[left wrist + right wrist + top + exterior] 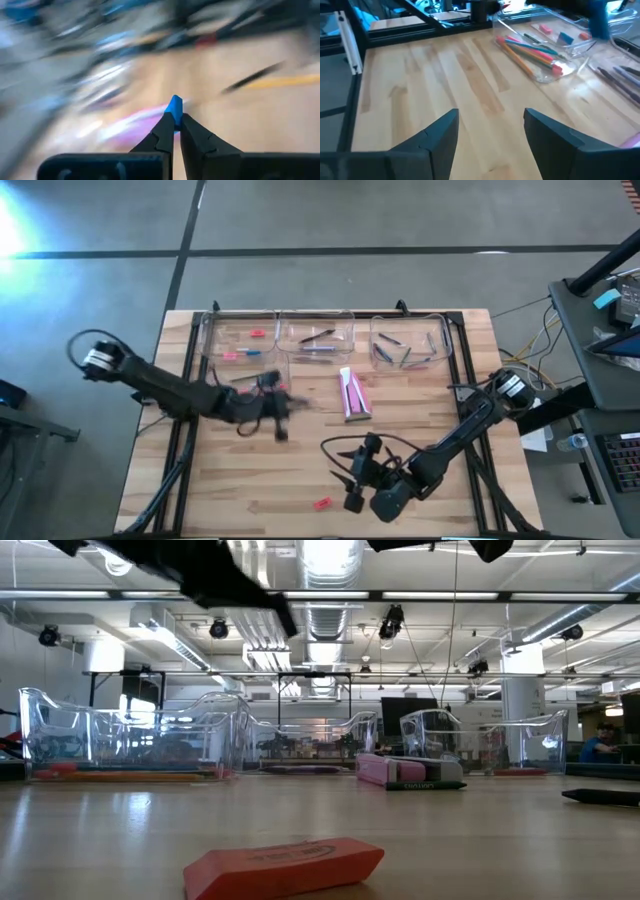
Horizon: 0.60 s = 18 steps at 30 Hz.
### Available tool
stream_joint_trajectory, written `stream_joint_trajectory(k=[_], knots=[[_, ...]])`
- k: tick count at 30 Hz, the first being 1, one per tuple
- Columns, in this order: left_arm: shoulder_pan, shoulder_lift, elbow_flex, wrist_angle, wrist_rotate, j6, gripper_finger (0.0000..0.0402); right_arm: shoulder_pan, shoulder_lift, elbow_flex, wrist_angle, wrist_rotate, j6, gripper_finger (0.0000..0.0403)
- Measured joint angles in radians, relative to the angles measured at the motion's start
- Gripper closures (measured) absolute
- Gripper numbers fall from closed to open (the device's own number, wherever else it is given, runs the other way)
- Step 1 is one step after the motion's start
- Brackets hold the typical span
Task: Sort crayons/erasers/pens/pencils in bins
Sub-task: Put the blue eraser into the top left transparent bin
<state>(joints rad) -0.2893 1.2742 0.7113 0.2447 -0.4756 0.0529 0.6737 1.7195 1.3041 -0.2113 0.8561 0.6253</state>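
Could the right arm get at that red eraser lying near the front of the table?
Probably yes. The right gripper stands open just beside the red eraser, with bare table around it and nothing between them.

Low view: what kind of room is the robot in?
Probably a big workshop or lab: bare pipes and lamps on the ceiling, a wooden table with clear bins, and a monitor behind.

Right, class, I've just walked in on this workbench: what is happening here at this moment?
Two dark robot arms are sorting stationery into clear plastic bins along the far edge of a wooden table. The left hand is shut on a small blue piece and is over the table near the bins. The right hand is open and empty above bare wood near the front. A stubby pink-red eraser lies loose near the front edge.
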Motion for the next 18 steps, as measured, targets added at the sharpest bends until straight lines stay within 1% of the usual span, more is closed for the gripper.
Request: stream_joint_trajectory(k=[2, 4, 5, 7, 9, 11, 15, 17, 18], knots=[[0.038, -0.079, 0.000, -0.172, -0.147, 0.005, 0.0401, -0.002, 0.000, 0.000, -0.002, 0.000, 0.000, 0.0188], [0.095, -0.155, 0.000, -0.336, -0.243, 0.003, 0.0401, -0.002, 0.000, 0.000, -0.009, 0.004, 0.000, 0.0188], [0.131, -0.190, 0.000, -0.416, -0.281, -0.010, 0.0401, -0.002, 0.000, 0.000, -0.012, 0.004, 0.000, 0.0188], [0.231, -0.250, 0.000, -0.549, -0.297, -0.040, 0.0402, -0.003, 0.000, 0.000, -0.019, 0.004, 0.000, 0.0188], [0.348, -0.291, -0.002, -0.658, -0.278, -0.065, 0.0402, -0.003, 0.000, 0.000, -0.018, 0.004, 0.000, 0.0188], [0.471, -0.316, -0.003, -0.712, -0.213, -0.070, 0.0401, -0.004, 0.000, 0.000, -0.018, 0.006, -0.001, 0.0188], [0.678, -0.334, -0.004, -0.725, -0.030, -0.066, 0.0401, -0.005, 0.000, 0.000, -0.019, 0.007, -0.001, 0.0188], [0.747, -0.334, -0.004, -0.725, 0.026, -0.067, 0.0392, -0.005, 0.000, 0.000, -0.019, 0.007, -0.001, 0.0188], [0.771, -0.331, -0.004, -0.727, 0.035, -0.067, 0.0383, -0.004, 0.000, 0.000, -0.019, 0.007, -0.001, 0.0188]])
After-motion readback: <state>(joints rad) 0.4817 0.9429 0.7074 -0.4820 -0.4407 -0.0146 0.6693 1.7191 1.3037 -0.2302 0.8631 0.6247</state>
